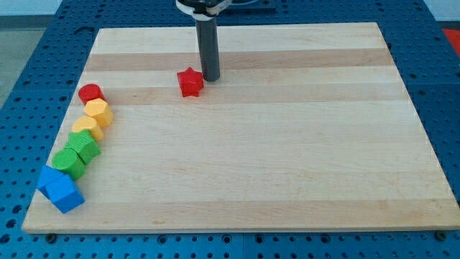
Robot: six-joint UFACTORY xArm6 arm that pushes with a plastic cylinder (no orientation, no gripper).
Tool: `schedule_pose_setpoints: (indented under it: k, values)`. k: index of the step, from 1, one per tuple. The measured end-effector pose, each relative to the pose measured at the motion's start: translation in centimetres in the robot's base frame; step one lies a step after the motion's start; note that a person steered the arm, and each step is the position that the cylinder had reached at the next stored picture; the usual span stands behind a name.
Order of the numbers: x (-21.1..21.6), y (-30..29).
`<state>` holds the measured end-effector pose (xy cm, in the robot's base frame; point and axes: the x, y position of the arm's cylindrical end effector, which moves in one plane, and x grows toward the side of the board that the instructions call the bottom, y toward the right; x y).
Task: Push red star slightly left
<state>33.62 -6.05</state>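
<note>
Red star [190, 82]: small solid block, star-shaped outline with short blunt points, uniform bright red, top face slightly lighter than its sides. Lying flat on the wooden tabletop [287, 158], not tilted, not stacked on anything. Position: upper part of the board, left of the view's centre line, on a pale plank just below a darker band of wood. One point faces the view's top. My tip [210, 78] stands just beside its right side, slightly toward the view's top; contact cannot be confirmed.
</note>
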Motion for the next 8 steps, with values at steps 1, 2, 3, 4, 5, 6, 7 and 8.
schedule_pose_setpoints:
  k: [1,2,3,4,5,6,7,8]
  values:
    - [0.0,-3.9]
    - [0.0,-4.4]
    - [0.0,1.9]
    - [1.7,7.3]
    - [2.9,6.7]
    - [2.9,2.2]
    - [3.2,-0.8]
    - [4.5,-1.0]
